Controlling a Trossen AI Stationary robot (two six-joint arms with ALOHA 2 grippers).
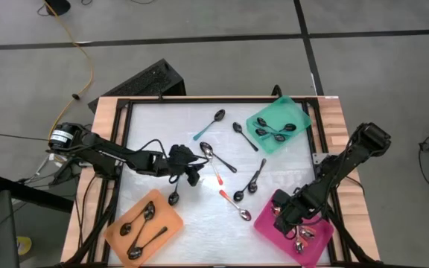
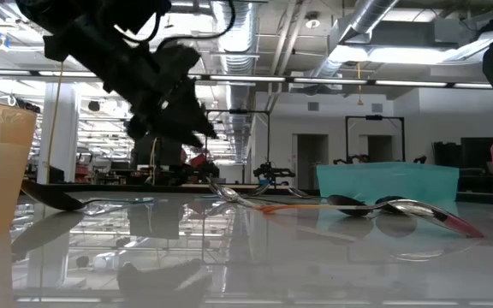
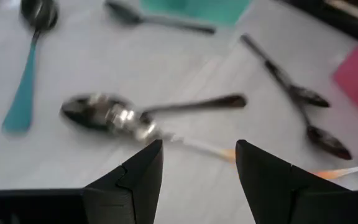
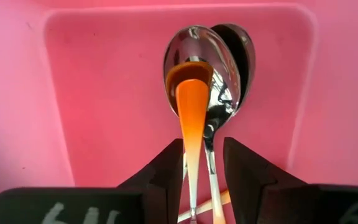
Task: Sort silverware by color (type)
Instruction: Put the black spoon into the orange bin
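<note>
Several spoons remain loose on the white table (image 1: 155, 119): a teal-handled spoon (image 1: 210, 124) near the far edge, a crossed cluster of spoons (image 1: 213, 155) at the centre, two orange-handled ones, one of them an orange-handled spoon (image 1: 234, 205) pointing toward the pink tray (image 1: 263, 229), a dark pair (image 1: 248, 185), and one more by the orange tray (image 1: 118, 231). That makes about nine unsorted. The orange tray holds about four, the teal tray (image 1: 293, 112) about four dark ones; the pink tray's count is hidden under the arm.

The right gripper (image 4: 202, 160) hangs over the pink tray, jaws parted with an orange handle (image 4: 192, 118) lying between them, apparently just let go. If that arm lifts while the handle leans on a finger, the spoon could be dragged out again.

The left gripper (image 3: 199, 163) hovers part open beside the centre cluster. Its risk is the overlap: closing on the cluster could pinch two different handles at once, or flick the neighbouring spoon away.
</note>
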